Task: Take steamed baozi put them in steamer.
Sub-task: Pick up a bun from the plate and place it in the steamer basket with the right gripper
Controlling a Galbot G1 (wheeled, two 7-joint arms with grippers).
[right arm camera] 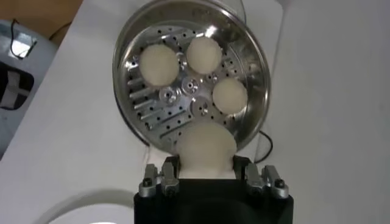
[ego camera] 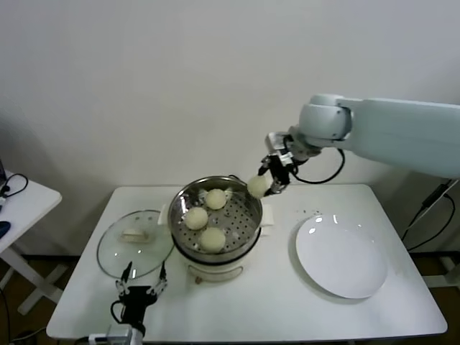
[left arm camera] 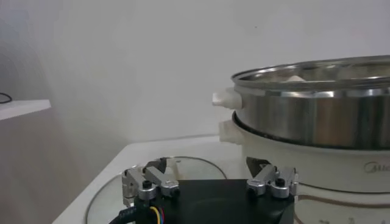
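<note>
Currently the left hand (ego camera: 142, 276) sits low at the near edge of the worktop (ego camera: 273, 302), fingers spread wide and holding nothing. Just beyond its fingertips lies the glass lid (ego camera: 133, 244), flat on the worktop. To the hand's right, touching the lid's edge, stands the steamer (ego camera: 215, 219).

Three baozi rest on the steamer's perforated tray: one nearest the left hand (ego camera: 212, 239), one to the left (ego camera: 196, 217) and one farther back (ego camera: 215, 198), set close together but apart.

The right hand (ego camera: 267, 185) hangs above the steamer's far right rim, clamped on the fourth baozi (ego camera: 257, 186). In the right wrist view this baozi (right arm camera: 205, 148) sits between the fingers, over the rim of the steamer (right arm camera: 125, 36), with the three buns on the tray beyond.

A white plate (ego camera: 341, 255) lies on the worktop below and to the right of the right hand, well apart from the steamer.
</note>
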